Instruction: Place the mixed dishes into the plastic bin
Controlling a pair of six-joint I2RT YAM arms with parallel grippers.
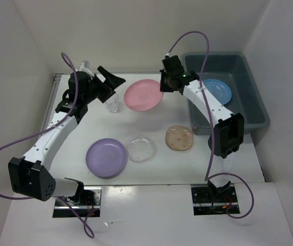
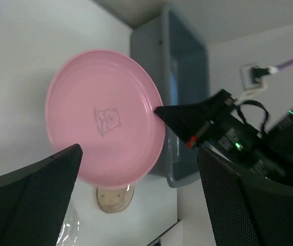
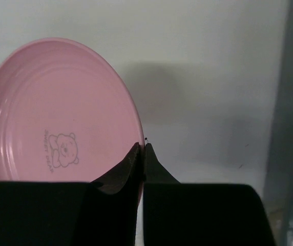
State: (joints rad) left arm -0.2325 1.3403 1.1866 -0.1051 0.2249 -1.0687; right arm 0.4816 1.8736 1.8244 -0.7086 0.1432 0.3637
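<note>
My right gripper (image 1: 163,86) is shut on the right rim of the pink plate (image 1: 142,95), its tips pinching the edge (image 3: 142,147). The pink plate (image 3: 59,113) looks tilted up off the table. My left gripper (image 1: 109,83) stands open above the small clear cup (image 1: 112,104), holding nothing. A blue plate (image 1: 216,91) lies inside the grey-blue plastic bin (image 1: 256,102). On the table lie a purple plate (image 1: 106,158), a clear plate (image 1: 141,149) and a brownish plate (image 1: 180,138). In the left wrist view the pink plate (image 2: 105,118) fills the gap between the wide fingers (image 2: 34,197).
The bin (image 2: 187,66) stands at the table's right, just beyond the pink plate. White walls close in the left, back and right sides. Purple cables loop from both arms. The right arm's elbow (image 1: 227,134) hangs over the bin's near corner.
</note>
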